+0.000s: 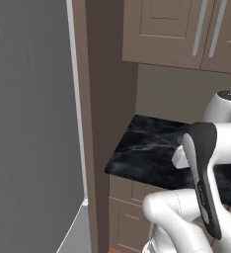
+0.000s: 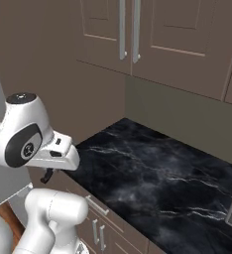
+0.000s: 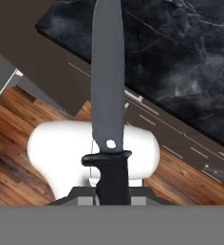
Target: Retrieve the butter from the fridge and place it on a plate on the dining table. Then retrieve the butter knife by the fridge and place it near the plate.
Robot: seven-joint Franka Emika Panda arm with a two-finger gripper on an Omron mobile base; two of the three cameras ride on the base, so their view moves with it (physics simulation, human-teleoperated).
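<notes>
Black marble counter (image 2: pixel 157 168); gripper (image 3: pixel 112 195) clamps butter knife (image 3: pixel 107 95); no legible writing.

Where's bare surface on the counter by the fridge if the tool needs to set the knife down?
The black marble counter looks bare from its front edge to the backsplash, and left to the brown side panel by the fridge. The tool holds the knife off the counter's front edge, above the wood floor.
</notes>
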